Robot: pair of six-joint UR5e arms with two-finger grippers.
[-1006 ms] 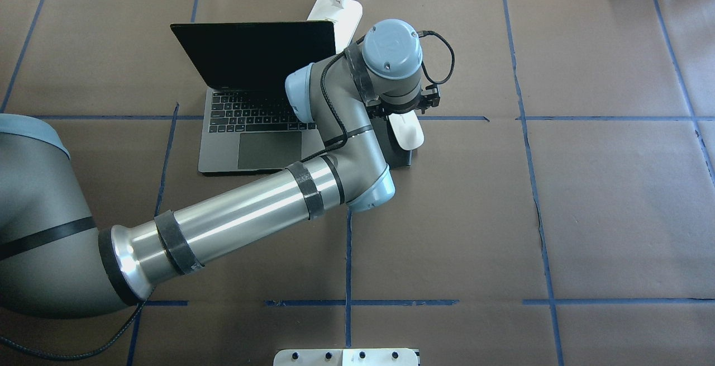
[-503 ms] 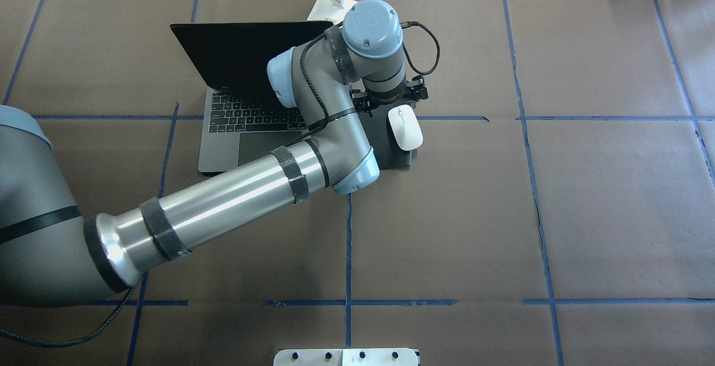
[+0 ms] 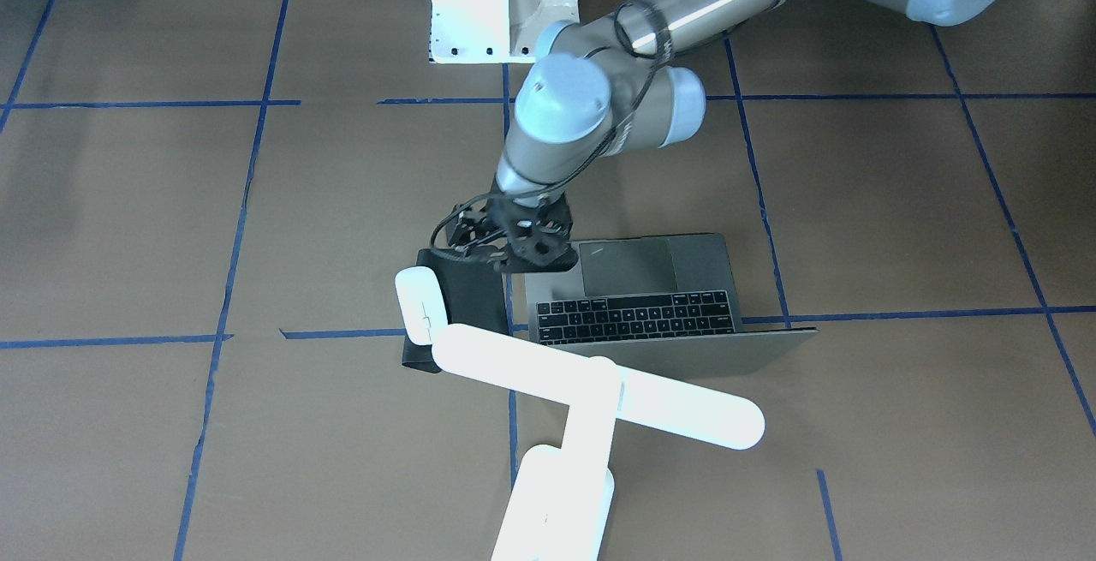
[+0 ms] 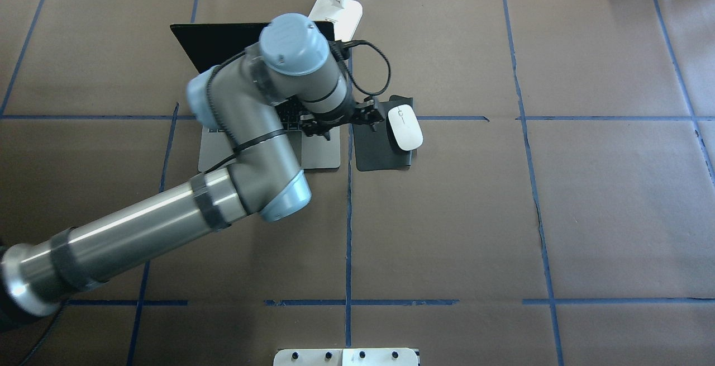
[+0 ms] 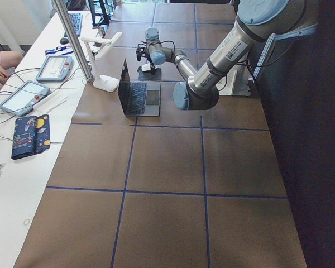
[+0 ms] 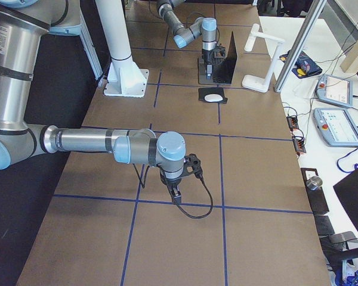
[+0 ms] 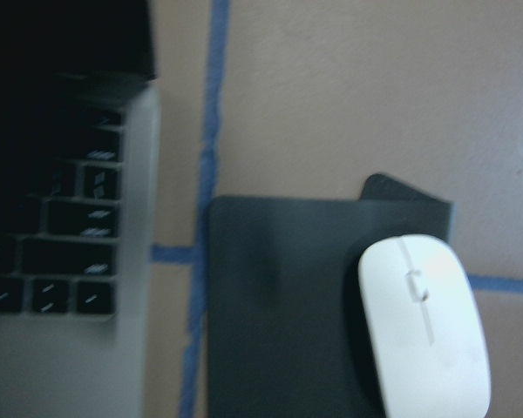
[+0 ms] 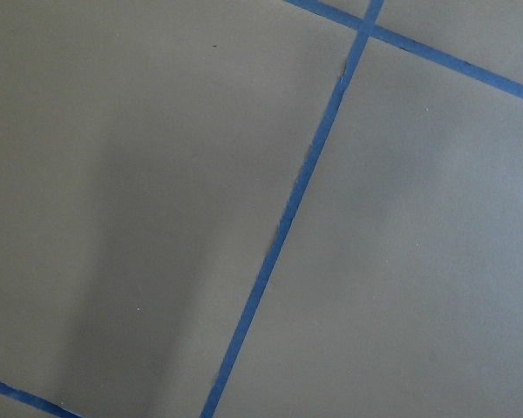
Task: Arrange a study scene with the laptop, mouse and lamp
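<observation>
- Nearest the robot, a flat white metal mounting plate [image 4: 346, 356] with a row of dark bolt holes sat at the edge of the bench [image 4: 558, 215]. The bench was covered in matte brown paper, ruled into large squares by blue tape lines [image 4: 348, 243].
- The right hand [image 6: 175, 195] hung pointing down over bare paper, well apart from every task item. It showed only in the side view, so I cannot tell how far open it was. Its wrist camera saw nothing but paper and tape.
- The left arm [image 4: 139, 229], a polished silver tube with grey joints and pale blue caps, reached across the laptop's near half.
- The left hand [image 3: 512, 246], black and cable-wrapped, hovered over the gap between laptop and mat and held nothing. Its fingers stood fully open.
- The laptop [image 3: 634, 313] lay open with its dark-grey metal deck flat on the bench. It had black keys and a large smooth trackpad, and its screen was dark and raised.
- Just to the laptop's right lay a thin black rectangular mat [image 4: 374, 151] with a dull surface.
- The mouse [image 4: 405, 127], a glossy white oval with a thin centre line, rested on the mat's right side and overhung that edge slightly.
- Farthest away stood the lamp [image 3: 599, 394], bright white plastic. Its long round-ended bar head crossed a slim arm on a rounded base behind the laptop's far right corner.
</observation>
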